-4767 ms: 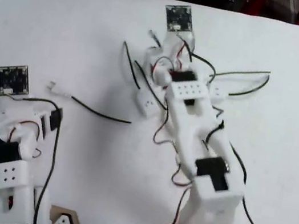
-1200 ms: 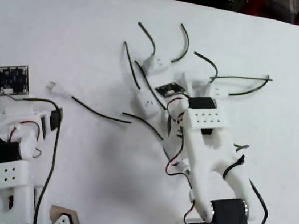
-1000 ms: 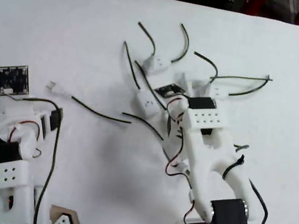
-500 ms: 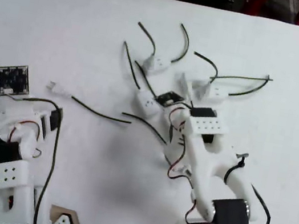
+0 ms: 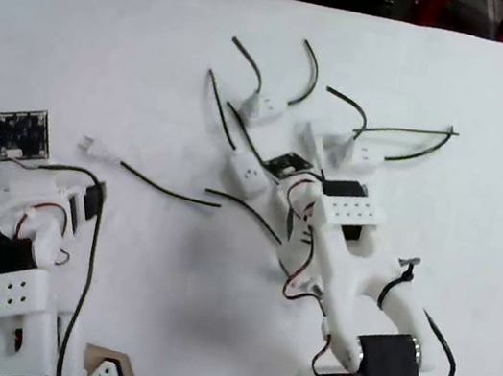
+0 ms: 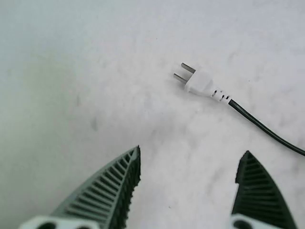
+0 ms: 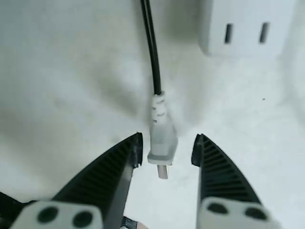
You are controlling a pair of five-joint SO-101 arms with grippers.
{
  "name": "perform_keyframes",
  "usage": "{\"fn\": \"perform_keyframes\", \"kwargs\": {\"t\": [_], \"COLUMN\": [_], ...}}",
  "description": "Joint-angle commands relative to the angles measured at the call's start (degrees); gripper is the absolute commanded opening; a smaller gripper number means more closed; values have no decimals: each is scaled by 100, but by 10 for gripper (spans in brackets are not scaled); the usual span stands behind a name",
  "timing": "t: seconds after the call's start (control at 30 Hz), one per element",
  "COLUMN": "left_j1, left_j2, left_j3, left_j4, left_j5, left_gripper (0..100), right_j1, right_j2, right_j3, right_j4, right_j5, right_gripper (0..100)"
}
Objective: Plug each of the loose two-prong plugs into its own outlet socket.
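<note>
- Jaws of right gripper (image 7: 167, 137) part-open, straddling a two-prong plug (image 7: 162, 145) mid-table, gap on each side, not clamped.
- Outlet socket (image 7: 248, 26) near, beyond the plug's cord, both slots empty.
- Left gripper (image 6: 192, 150) jaws wide, holding nothing.
- Second plug (image 6: 200, 82) loose on table (image 5: 112, 37), toward left edge.
- Judgement: neither plug seated, both insertions left.
- Far socket (image 5: 264, 107) too small to tell if occupied.

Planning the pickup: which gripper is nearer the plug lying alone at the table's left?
Left. The left gripper sits open just short of that plug; the right gripper straddles a different plug by a socket.
</note>
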Motion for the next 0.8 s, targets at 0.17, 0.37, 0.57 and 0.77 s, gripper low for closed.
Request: {"fn": "perform_keyframes", "kwargs": {"t": [0.17,0.37,0.57,0.77], "left_j1": [-22,-31,-31,-31], "left_j2": [-110,-110,-110,-110], "left_j3": [-26,-26,-26,-26], "left_j4": [-114,-114,-114,-114], "left_j5": [26,26,26,26], "left_gripper": [316,316,316,316], "right_j1": [22,48,57,66], "right_j2": [-171,-171,-180,-180], "right_j3": [158,220,220,220], "right_j4": [-400,-426,-435,-444], "right_j5": [53,53,53,53], "right_gripper": [166,166,97,60]}}
